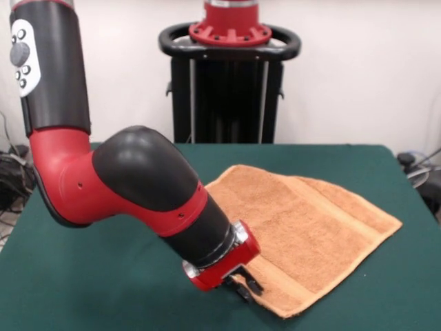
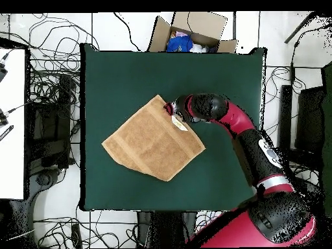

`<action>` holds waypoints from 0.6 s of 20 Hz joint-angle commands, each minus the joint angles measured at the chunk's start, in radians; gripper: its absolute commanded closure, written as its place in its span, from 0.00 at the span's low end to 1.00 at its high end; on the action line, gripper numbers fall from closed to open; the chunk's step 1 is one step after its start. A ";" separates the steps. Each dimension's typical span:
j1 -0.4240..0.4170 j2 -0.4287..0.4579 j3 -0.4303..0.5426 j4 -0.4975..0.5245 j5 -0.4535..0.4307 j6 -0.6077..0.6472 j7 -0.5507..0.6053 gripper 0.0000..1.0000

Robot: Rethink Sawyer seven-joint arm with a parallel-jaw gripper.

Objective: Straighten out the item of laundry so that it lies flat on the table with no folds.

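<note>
Orange-tan terry — our fingers press down at the towel edge nearest us; we cannot tell their spread. Beyond them the towel spreads mostly flat across the green surface — a black stand sits past its far edge.

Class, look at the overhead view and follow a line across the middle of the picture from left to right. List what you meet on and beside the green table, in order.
White desk edge → bare green table → orange-tan towel → gripper at the towel's upper right edge → red and black arm → floor with cables.
</note>
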 commanded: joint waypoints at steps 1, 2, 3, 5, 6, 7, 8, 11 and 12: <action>-0.061 -0.120 0.026 0.079 -0.105 -0.095 -0.146 1.00; -0.070 -0.128 0.037 0.083 -0.124 -0.117 -0.164 1.00; -0.079 -0.129 0.049 0.087 -0.129 -0.126 -0.168 1.00; -0.085 -0.136 0.069 0.085 -0.155 -0.153 -0.181 1.00; -0.088 -0.137 0.081 0.085 -0.164 -0.164 -0.183 1.00; -0.091 -0.138 0.090 0.085 -0.166 -0.166 -0.180 1.00; -0.089 -0.144 0.100 0.083 -0.172 -0.179 -0.173 1.00; -0.096 -0.150 0.128 0.083 -0.184 -0.206 -0.158 1.00; -0.097 -0.157 0.134 0.082 -0.190 -0.211 -0.156 1.00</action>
